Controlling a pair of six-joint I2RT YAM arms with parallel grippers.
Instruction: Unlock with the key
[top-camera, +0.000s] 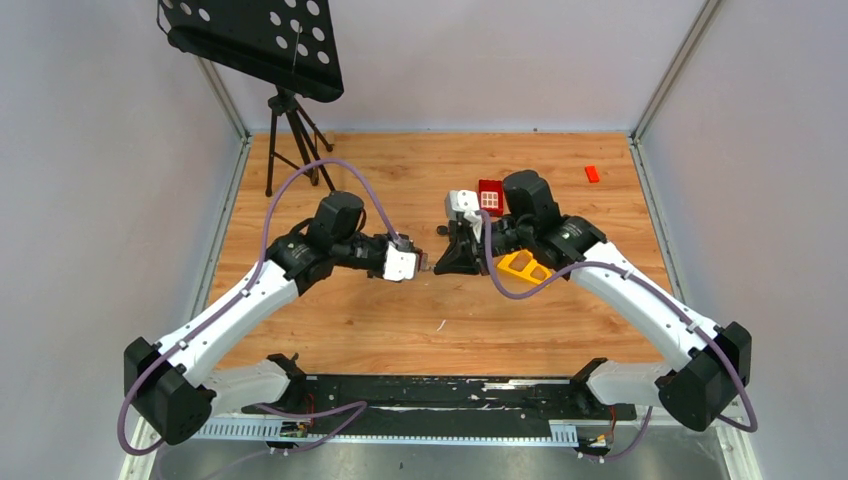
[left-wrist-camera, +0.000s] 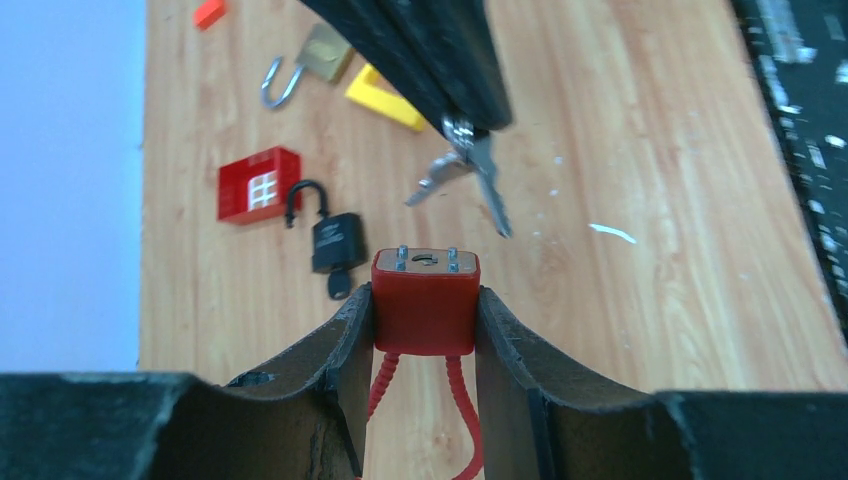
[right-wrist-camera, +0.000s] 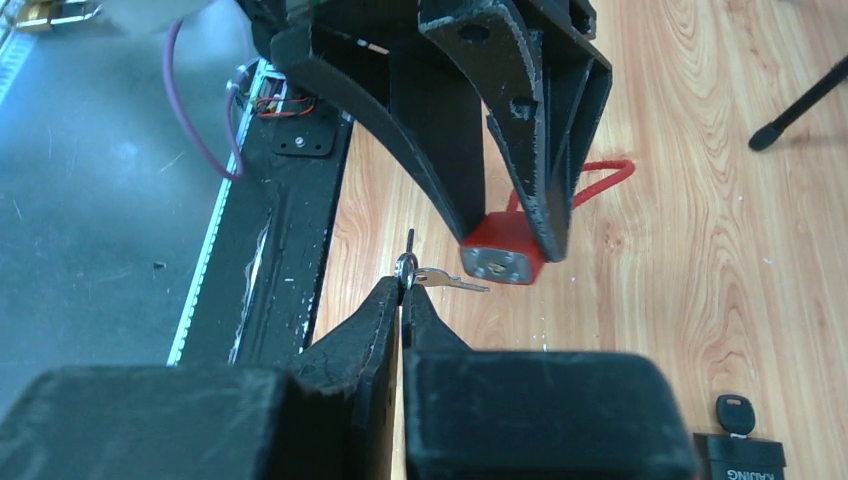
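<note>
- Top view: the left hand (top-camera: 421, 265) and the right hand (top-camera: 440, 265) meet tip to tip over the middle of the desk (top-camera: 400, 330).
- Left wrist: the left hand's fingers clamp the red lock (left-wrist-camera: 425, 305) by its sides, keyhole end out. The keys (left-wrist-camera: 470, 175) hang just beyond it, apart from it.
- Right wrist: the right hand is pinched tight on the key ring. One key points at the lock's keyhole face from just beside it; I cannot tell if they touch.

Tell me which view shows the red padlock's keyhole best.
Right wrist: the red padlock, clamped in the left gripper, presents its keyhole face fairly squarely to that camera. Left wrist sees that face obliquely. Top external barely shows the lock at all.
</note>
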